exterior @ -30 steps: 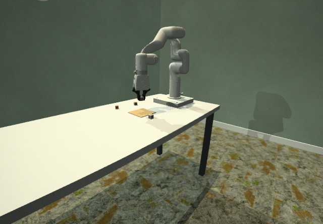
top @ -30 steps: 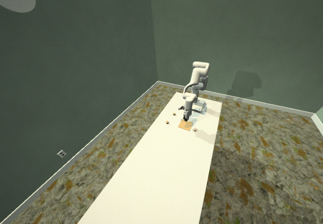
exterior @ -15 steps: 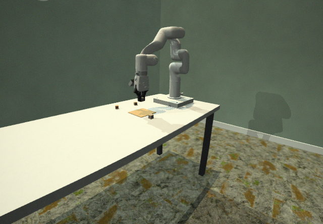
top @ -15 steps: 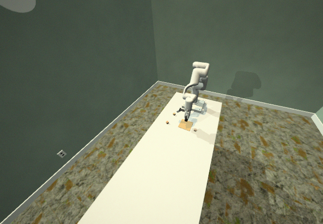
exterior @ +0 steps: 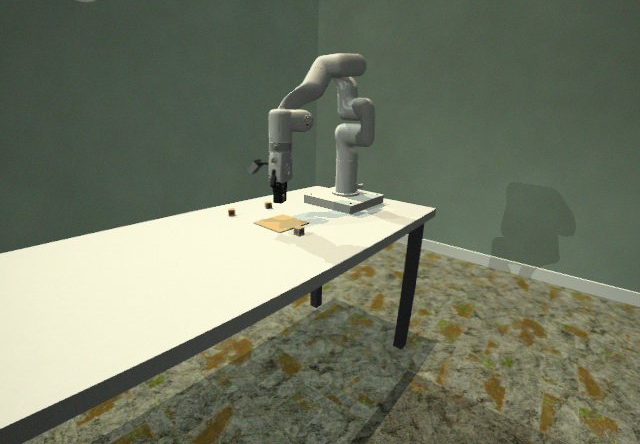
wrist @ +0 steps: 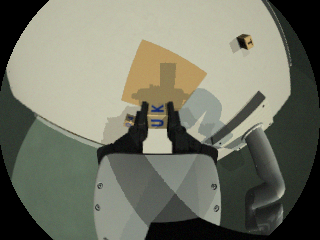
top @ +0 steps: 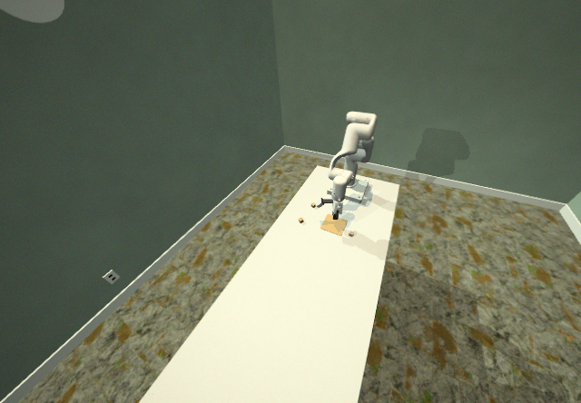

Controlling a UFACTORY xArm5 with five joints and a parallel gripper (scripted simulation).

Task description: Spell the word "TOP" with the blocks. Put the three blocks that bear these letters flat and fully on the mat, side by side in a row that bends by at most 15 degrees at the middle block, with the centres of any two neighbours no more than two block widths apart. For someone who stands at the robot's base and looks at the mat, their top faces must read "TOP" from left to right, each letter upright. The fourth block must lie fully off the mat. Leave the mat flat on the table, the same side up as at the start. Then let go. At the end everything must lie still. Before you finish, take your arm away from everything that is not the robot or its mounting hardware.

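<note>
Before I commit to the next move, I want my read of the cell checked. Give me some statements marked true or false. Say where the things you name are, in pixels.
1. The claw (top: pixel 335 217) (exterior: pixel 279 200) (wrist: pixel 157 109) is shut on a block (wrist: pixel 158 120). True.
2. The held block shows the wrist camera an A and an S. False: it shows a U and a K.
3. The mat (top: pixel 330 228) (exterior: pixel 276 224) (wrist: pixel 145 67) lies flat on the table (top: pixel 290 305) (exterior: pixel 155 274) (wrist: pixel 60 60). True.
4. The claw's fingertips are touching the mat. False: they hang above it.
5. "TOP" is already spelled on the mat. False: no block lies on it.
</note>
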